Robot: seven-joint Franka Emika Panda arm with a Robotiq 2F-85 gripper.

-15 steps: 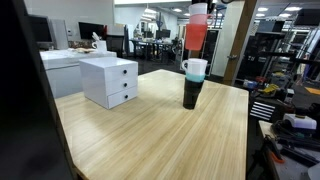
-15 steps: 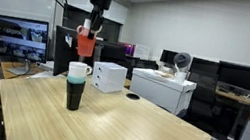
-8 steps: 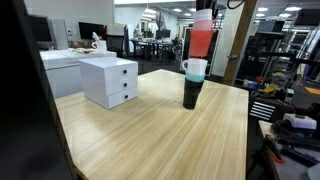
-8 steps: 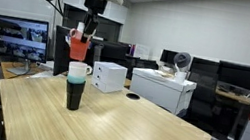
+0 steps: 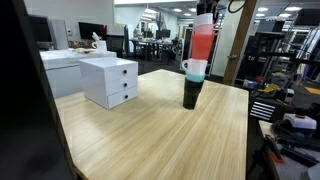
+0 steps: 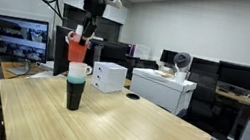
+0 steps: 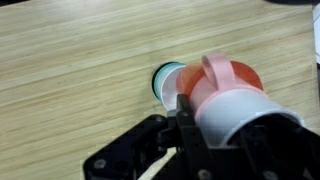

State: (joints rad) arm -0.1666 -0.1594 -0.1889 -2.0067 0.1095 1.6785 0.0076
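As gripper (image 6: 87, 29) holds stacked cups (image 6: 76, 48), 1 stack (image 6: 75, 87) (tbl (image 6: 106, 128))

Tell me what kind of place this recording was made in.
Most likely an open-plan office or lab. There are computer monitors around the room, rows of workstations fill the background, and the gripper holds stacked cups above a wooden table.
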